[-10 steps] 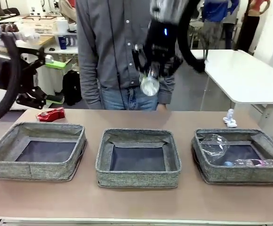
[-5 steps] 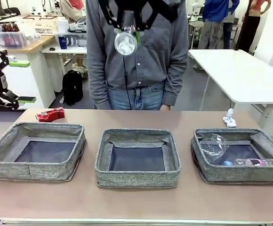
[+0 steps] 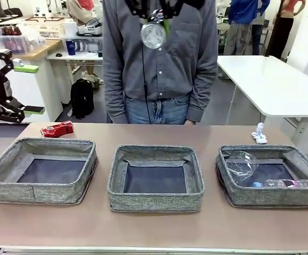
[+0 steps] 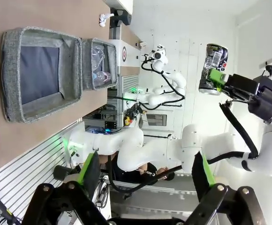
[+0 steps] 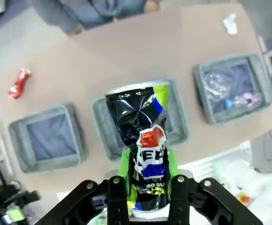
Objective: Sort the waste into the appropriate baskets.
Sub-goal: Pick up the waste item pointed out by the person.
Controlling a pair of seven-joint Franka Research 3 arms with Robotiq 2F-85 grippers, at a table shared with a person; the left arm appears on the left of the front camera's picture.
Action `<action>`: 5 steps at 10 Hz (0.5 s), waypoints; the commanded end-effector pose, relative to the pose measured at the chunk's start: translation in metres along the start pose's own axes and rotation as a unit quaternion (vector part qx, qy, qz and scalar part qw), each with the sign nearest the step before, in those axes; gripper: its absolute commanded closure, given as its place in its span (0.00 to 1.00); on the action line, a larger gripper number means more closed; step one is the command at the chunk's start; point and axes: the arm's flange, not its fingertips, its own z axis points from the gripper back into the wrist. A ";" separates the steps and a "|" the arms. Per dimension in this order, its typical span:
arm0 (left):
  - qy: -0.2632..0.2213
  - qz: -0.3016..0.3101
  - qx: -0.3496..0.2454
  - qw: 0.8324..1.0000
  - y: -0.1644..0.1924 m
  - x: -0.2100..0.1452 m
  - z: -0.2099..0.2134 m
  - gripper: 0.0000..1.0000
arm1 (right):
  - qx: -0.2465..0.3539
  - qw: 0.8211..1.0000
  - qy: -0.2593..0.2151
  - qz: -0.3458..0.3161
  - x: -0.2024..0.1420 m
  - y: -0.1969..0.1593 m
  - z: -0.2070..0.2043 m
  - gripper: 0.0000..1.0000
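My right gripper (image 3: 154, 11) hangs high over the table, shut on the dark printed can (image 3: 153, 35), whose silver end faces the front camera. In the right wrist view that can (image 5: 140, 140) stands pinched between green pads, high above the middle basket (image 5: 101, 136). My left gripper (image 3: 33, 89) is at the far left, open and holding nothing. Three grey baskets sit in a row: left (image 3: 37, 192), middle (image 3: 155, 202), right (image 3: 271, 197). The right one holds crumpled clear plastic (image 3: 240, 162) and a blue-capped bottle (image 3: 279, 184). A crushed red can (image 3: 57, 128) and a white paper wad (image 3: 258, 133) lie on the table beyond the baskets.
A person in a grey shirt (image 3: 159, 69) stands at the far edge, just behind the raised can. A white table (image 3: 273, 85) stands at the back right. Bare tabletop (image 3: 154, 231) runs in front of the baskets.
My right gripper has risen with the dark can and shifted left. My left arm has drawn back toward the left edge.
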 end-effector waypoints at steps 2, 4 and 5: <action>0.000 0.000 -0.010 1.000 -0.001 0.000 0.002 0.00 | 0.018 1.000 0.002 -0.001 0.002 0.002 0.002 0.66; 0.000 0.000 -0.010 1.000 -0.001 0.000 0.002 0.00 | 0.018 1.000 0.002 -0.001 0.002 0.002 0.002 0.66; 0.000 0.000 -0.010 1.000 -0.001 0.000 0.002 0.00 | 0.018 1.000 0.002 -0.001 0.002 0.002 0.002 0.66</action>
